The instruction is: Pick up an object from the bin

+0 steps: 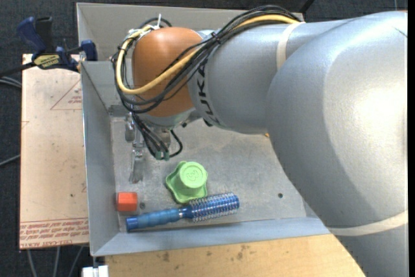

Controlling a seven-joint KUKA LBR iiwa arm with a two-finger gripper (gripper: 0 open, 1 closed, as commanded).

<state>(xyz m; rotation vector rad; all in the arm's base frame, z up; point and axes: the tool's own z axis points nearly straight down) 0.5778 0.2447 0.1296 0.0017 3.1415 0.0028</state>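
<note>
— Tool point(146, 151), where is it now?
— It hangs under the orange cover point(162, 71) of the arm point(311, 94), left of the middle of the frame. It is low over the bare floor at the left side of the grey bin point(97, 139).
— Is it apart or together?
— I cannot tell; black cables point(170, 68) and shadow hide this part.
— Which thing is nearest to it?
— The green plastic cup point(187, 181). It stands upside down just to the lower right of the tool, apart from it.
— And the others?
— The blue hairbrush point(185, 211) lies along the lower wall, just below the green cup, with its handle to the left. The small orange block point(127, 202) stands in the lower left corner, near the end of the handle.
</note>
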